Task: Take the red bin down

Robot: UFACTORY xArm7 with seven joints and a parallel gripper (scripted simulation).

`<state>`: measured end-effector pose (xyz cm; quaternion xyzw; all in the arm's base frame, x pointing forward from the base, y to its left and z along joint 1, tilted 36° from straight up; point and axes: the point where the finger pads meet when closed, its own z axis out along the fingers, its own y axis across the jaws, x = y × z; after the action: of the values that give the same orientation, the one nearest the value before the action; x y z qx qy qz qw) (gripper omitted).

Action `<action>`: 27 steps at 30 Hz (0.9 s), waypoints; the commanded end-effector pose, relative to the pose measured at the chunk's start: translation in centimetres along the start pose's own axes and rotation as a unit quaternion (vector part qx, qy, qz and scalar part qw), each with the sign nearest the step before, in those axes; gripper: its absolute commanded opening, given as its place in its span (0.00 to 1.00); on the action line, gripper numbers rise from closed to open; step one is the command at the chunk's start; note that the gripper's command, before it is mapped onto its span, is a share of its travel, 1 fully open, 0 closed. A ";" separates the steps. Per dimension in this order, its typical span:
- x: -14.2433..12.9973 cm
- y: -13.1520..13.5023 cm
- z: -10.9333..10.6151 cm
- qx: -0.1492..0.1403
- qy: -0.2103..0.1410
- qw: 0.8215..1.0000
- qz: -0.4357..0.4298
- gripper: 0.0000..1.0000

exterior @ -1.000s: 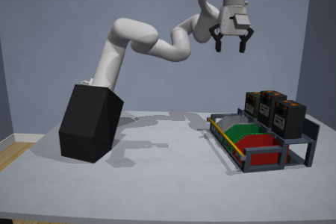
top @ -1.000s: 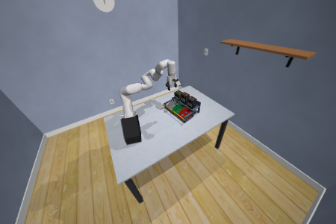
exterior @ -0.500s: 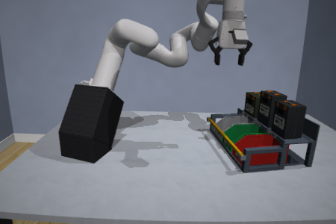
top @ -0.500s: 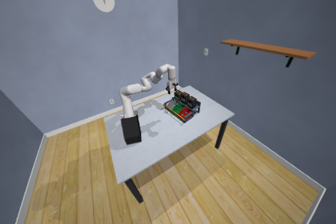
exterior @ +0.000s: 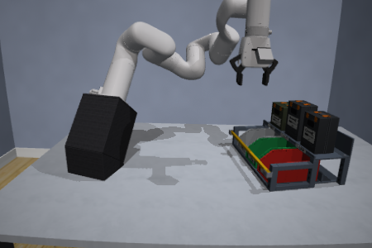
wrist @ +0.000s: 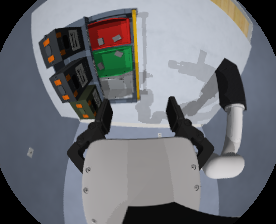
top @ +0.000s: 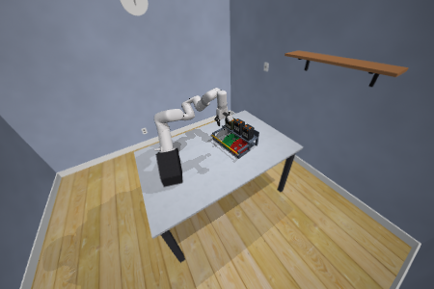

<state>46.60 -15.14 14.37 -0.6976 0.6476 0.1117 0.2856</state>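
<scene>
Our jaws (exterior: 251,77) hang spread wide and empty, pointing down above the grey end of the rack (exterior: 346,155), well above it and nothing between them. We hold them open because the red bin (exterior: 292,166) has yet to be grasped. It sits in the rack's lower tier at the end nearest the exterior camera, beside the green bin (exterior: 270,145), with a grey bin (wrist: 116,87) beyond that. A yellow bar (exterior: 250,151) crosses the open fronts (likely a lip to keep bins from sliding out). Three black boxes (exterior: 316,131) stand on the upper tier behind. We cannot make out the parts inside the bin. The rack rests on the table (exterior: 174,212).
</scene>
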 end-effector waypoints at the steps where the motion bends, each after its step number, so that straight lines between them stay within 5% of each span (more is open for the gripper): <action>1: 0.1 -0.2 0.6 0.005 0.003 1.000 0.000 1.00; 7: 0.1 -0.2 0.6 0.005 0.003 1.000 0.000 1.00; 12: 0.1 -0.2 6.0 0.005 0.003 1.000 0.000 1.00; 24: 0.1 -0.2 6.0 0.005 0.003 1.000 0.000 1.00; 27: 0.1 -0.2 7.4 0.005 0.003 1.000 0.000 1.00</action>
<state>48.10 -11.90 9.32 -0.6964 0.6490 0.1073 0.2870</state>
